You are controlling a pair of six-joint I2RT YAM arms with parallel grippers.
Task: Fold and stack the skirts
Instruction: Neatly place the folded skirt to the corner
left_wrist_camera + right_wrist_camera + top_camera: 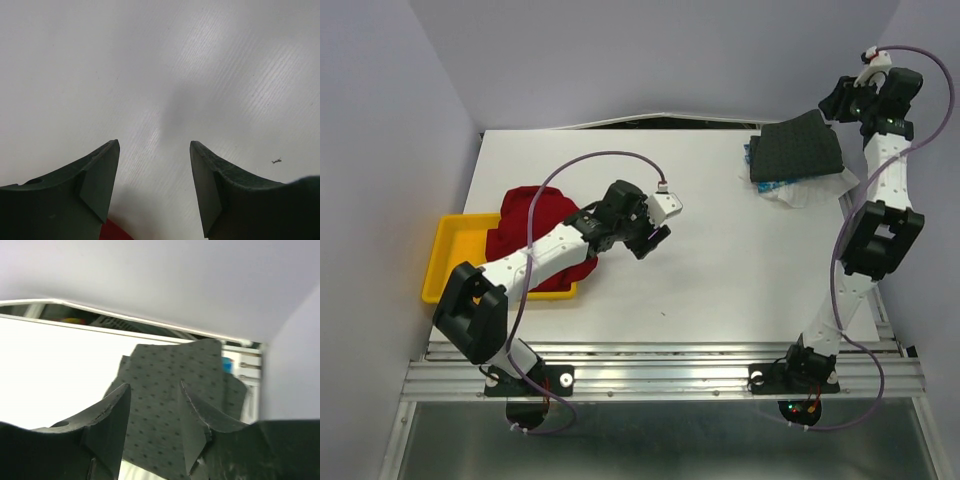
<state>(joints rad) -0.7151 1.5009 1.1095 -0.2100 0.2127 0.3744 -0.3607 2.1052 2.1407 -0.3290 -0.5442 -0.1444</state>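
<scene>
Top external view: grey skirt stacked on blue floral skirt, red skirt on the yellow tray.
The folded pair lies at the far right corner of the table; the red skirt is heaped (unfolded) and spills over the tray's rim. The left gripper hovers over bare table just right of the tray, jaws well apart and empty. The right gripper sits above the pile, jaws partly apart, dotted grey cloth showing through the gap, nothing pinched.
</scene>
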